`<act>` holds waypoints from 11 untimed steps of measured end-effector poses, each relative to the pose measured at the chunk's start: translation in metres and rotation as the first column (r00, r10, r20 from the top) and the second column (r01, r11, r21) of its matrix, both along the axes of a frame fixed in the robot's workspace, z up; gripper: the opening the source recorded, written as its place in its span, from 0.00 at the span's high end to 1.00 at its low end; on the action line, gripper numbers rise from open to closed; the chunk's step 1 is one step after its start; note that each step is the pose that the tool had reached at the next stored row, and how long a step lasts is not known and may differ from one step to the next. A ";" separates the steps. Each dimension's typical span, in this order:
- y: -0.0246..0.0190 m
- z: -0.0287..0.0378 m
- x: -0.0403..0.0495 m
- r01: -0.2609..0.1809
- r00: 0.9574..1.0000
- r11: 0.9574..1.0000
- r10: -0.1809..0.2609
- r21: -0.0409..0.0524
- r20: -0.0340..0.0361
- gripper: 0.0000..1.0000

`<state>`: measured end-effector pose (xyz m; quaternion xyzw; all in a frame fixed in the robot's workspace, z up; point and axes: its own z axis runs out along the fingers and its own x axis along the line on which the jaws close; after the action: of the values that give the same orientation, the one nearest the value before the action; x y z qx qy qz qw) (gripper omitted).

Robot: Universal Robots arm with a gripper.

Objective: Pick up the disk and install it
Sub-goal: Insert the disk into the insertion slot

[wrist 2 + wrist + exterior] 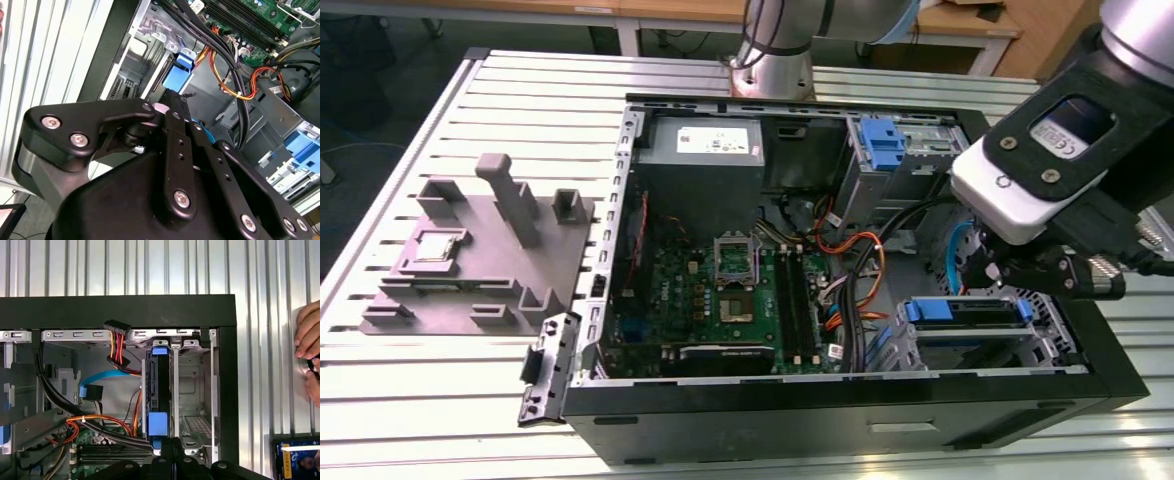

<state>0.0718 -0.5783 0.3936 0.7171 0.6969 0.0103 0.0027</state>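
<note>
The disk [965, 312] sits in the drive cage at the corner of the open computer case [854, 415], on the exterior view's right, with its blue carrier frame showing. In the first wrist view the disk [159, 390] is edge-on inside a cage slot, a blue tab at each end. My gripper [172, 445] is at the disk's near end, its fingers pressed together with no gap and their tips at the blue tab. In the second wrist view my gripper [173, 98] points at that blue tab [178, 75]. The wrist housing [1047, 170] hangs over the cage.
Orange, red and black cables [117, 352] run beside the cage. The motherboard [720, 300] fills the case's middle. A bare blue bracket [883, 140] sits in the far bay. A grey fixture [480, 250] lies outside on the slatted table. A person's hand [307, 347] rests beside the case.
</note>
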 end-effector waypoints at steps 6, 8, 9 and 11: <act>0.0070 -0.0111 0.0000 0.000 1.000 1.000 0.000 0.000 0.000 0.90; 0.0070 -0.0146 0.0000 0.000 1.000 1.000 0.000 0.000 0.000 0.90; 0.0069 -0.0166 0.0000 0.000 1.000 1.000 0.000 0.000 0.000 0.90; 0.0069 -0.0201 0.0000 0.000 1.000 1.000 0.000 0.000 0.000 0.90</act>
<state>0.0718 -0.5714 0.3735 0.7171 0.6969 0.0103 0.0027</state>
